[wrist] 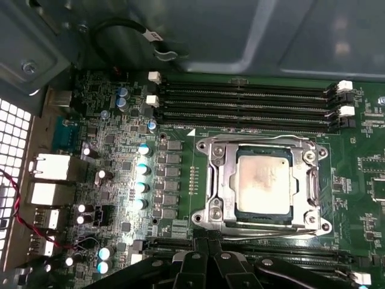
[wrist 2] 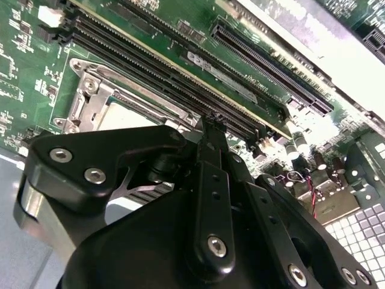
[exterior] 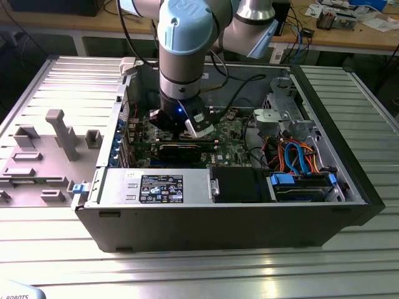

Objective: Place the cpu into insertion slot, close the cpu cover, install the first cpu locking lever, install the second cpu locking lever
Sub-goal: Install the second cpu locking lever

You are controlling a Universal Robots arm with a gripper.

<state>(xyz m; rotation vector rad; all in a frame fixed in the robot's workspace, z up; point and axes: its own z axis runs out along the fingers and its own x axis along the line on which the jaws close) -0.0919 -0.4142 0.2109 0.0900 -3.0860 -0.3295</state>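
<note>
Hovering low inside the open computer case [exterior: 349,187], my gripper [exterior: 187,128] sits over the green motherboard [wrist: 120,180], close to the insertion slot [wrist: 210,174]. In the first wrist view the cpu [wrist: 263,182] lies flat in that slot, its silvery-grey top showing through the square cut-out of the cpu cover [wrist: 313,180], which is down over it. Thin wire levers run along the edges of the cover's frame; whether they are latched I cannot tell. My black finger linkages [wrist: 207,265] reach toward the slot's near edge, just beside the frame, and their tips appear drawn close together with nothing visibly between them. In the second wrist view the same fingers [wrist 2: 213,156] meet in a narrow point right next to the slot's metal rim, with the long black memory slots [wrist 2: 180,78] running just beyond the slot. Four more memory slots lie on the far side of the slot in the first wrist view, and a row of silver capacitors [wrist: 142,177] stands beside it.
</note>
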